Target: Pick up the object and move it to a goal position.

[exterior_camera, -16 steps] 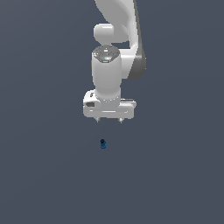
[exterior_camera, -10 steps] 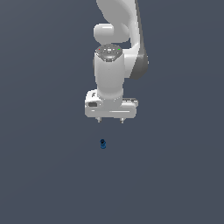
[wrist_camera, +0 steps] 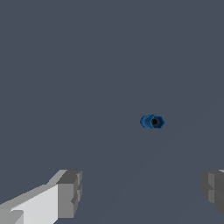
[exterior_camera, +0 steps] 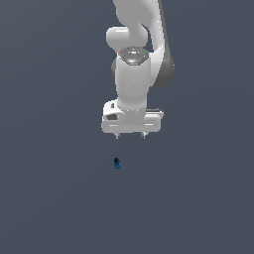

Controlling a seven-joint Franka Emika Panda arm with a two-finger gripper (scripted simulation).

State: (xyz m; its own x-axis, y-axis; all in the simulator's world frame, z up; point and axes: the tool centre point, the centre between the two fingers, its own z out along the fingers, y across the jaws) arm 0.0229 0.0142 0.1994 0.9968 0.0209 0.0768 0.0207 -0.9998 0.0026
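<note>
The gripper [exterior_camera: 130, 135] hangs above the object [exterior_camera: 116, 163], jaws spread wide, holding nothing; only bare grey floor [exterior_camera: 54, 198] surrounds the object.

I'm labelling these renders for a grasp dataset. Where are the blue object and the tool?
blue object [exterior_camera: 116, 162]: exterior view, on the middle of its blue body.
tool [exterior_camera: 130, 136]: exterior view, midway between its two fingertips.
blue object [wrist_camera: 152, 121]: wrist view, on its dark end face.

Arm [exterior_camera: 136, 30] cut off by exterior view's top edge. Wrist view: fingers [wrist_camera: 70, 192] only partly in frame, rest of jaws cropped. Object [exterior_camera: 116, 162] too small in ext. view for detail.
</note>
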